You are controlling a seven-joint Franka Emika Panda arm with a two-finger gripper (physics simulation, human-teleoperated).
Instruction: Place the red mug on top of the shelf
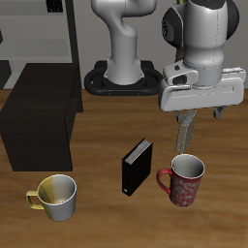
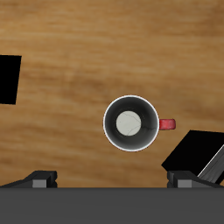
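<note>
The red mug [image 1: 184, 180] stands upright on the wooden table near the front edge, with pale speckles, a grey inside and its handle towards the small black book. In the wrist view the red mug [image 2: 131, 123] is seen from straight above. My gripper [image 1: 184, 136] hangs well above and behind the mug, open and empty; in the wrist view the gripper [image 2: 114, 180] has its fingertips [image 2: 39, 179] spread wide. The shelf [image 1: 39, 121], a large matte-black box with a flat top, stands well away across the table, farther back.
A small black book [image 1: 137, 167] stands upright beside the red mug and also shows in the wrist view [image 2: 197, 153]. A yellowish-cream mug [image 1: 56, 196] sits near the front edge before the shelf. A black shape [image 2: 7, 79] crosses the wrist view's edge.
</note>
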